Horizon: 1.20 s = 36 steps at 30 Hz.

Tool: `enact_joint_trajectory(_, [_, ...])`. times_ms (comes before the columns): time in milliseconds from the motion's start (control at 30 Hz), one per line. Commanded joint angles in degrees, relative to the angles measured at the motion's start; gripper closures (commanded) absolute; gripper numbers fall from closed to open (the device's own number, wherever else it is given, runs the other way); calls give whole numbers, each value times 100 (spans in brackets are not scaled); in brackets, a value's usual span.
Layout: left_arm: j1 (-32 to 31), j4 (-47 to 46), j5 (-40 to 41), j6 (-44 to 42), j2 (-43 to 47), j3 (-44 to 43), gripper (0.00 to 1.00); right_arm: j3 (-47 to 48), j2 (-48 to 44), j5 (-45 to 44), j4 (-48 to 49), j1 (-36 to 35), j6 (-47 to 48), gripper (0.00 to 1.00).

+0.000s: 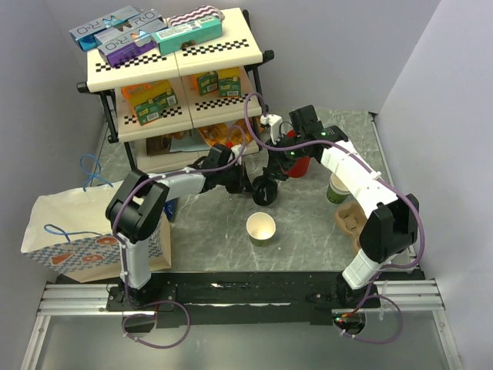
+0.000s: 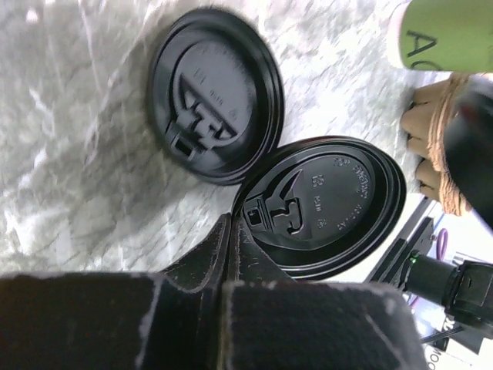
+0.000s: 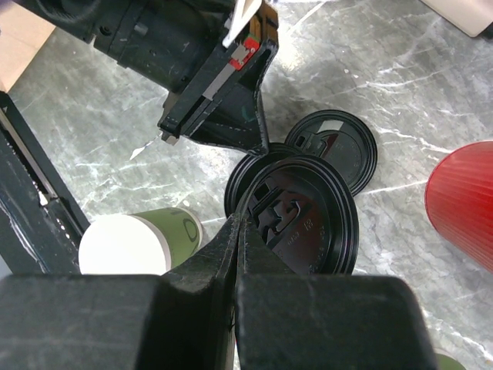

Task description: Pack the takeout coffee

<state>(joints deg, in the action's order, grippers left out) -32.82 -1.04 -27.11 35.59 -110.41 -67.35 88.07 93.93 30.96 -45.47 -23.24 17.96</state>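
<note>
Over on the left sits the brown paper bag (image 1: 69, 223), well apart from the action. The left gripper (image 2: 231, 235) reaches in toward the middle of the grey marbled table (image 1: 208, 247). Its fingers are pressed together on the rim of a round black plastic lid (image 2: 339, 204), which is held tilted just off the surface. A second black lid (image 2: 216, 96) lies flat just beside it.

And look at this: the right gripper (image 3: 240, 223) comes in from the other side, fingers squeezed together on a third lid's edge. So each arm pinches its own lid. A doubled rim shows there, and that is two lids, one above the other.

Just in front of the lids stands the small green paper cup with the cream-white inside (image 1: 261, 229). It is upright, uncovered, touched by nobody, and looks empty. To the right stands the red ribbed cup (image 1: 299, 163).

Handling, as I judge it: that lid is thin, light, slick and springy. The rim is the only real purchase, and too hard a squeeze could bend it or flick it free. The cup is feather-light and soft-walled, so it tips and crushes easily. Best to take it gently around the body below the rolled lip, steadying it while the lid presses on.
</note>
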Motion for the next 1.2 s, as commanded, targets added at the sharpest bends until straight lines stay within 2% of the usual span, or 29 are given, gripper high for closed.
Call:
enact_joint_trajectory(0, [12, 32, 162, -140, 345, -427, 99, 219, -156, -55, 30, 74, 15, 100])
enact_joint_trajectory(133, [38, 524, 846, -351, 117, -927, 99, 272, -112, -169, 65, 83, 6, 100])
enact_joint_trajectory(233, [74, 701, 971, -509, -59, -1139, 99, 298, -120, -169, 47, 101, 6, 100])
enact_joint_trajectory(633, [56, 702, 804, -501, -297, -1034, 99, 245, -129, -169, 74, 118, 6, 100])
enact_joint_trajectory(800, [56, 658, 760, -483, -350, -1052, 96, 158, -112, -196, 91, 118, 32, 100])
enact_joint_trajectory(933, [56, 684, 707, -545, -358, -1105, 85, 105, -77, -196, 91, 153, 68, 100])
enact_joint_trajectory(1033, [56, 684, 707, -545, -341, -1096, 67, 114, -42, -187, 100, 162, 76, 100])
enact_joint_trajectory(1167, [56, 684, 716, -527, -323, -1096, 52, 175, 46, -143, 100, 162, 68, 100])
